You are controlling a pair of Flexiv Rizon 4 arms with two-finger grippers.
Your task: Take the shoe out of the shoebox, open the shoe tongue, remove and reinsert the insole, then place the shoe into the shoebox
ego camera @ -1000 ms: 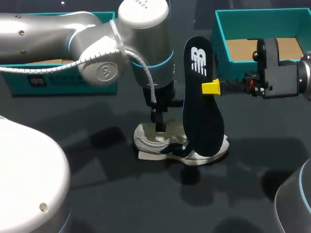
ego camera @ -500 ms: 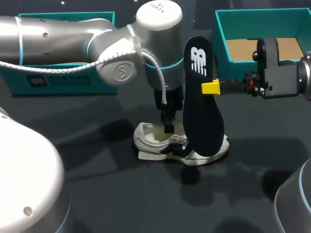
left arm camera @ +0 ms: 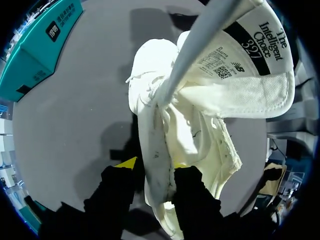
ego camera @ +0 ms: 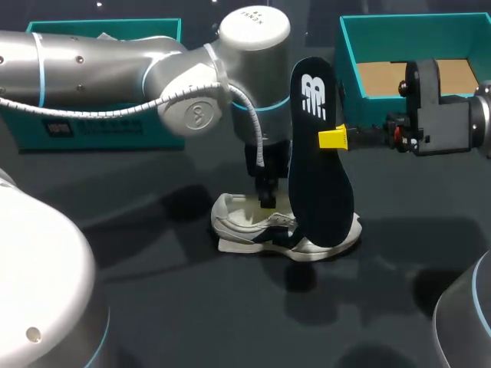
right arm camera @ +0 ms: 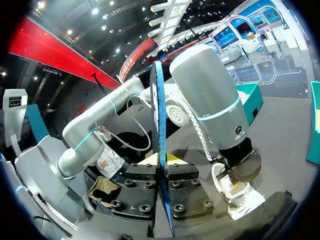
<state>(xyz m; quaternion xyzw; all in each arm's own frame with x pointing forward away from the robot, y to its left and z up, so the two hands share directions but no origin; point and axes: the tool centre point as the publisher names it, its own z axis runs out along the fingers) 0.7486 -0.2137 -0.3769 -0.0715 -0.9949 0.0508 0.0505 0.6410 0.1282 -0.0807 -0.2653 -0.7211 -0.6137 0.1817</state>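
Your right gripper (ego camera: 334,139) is clamping the insole (ego camera: 318,176) upright, long axis vertical, lower end in the air, clear of the shoe (ego camera: 245,226) mid-tabletop (ego camera: 153,307); your left gripper (left arm camera: 152,172) is closing on the shoe's side wall.

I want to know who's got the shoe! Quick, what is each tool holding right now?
Left tool: closing on the shoe, at its side wall.
Right tool: closed on the insole, held upright.
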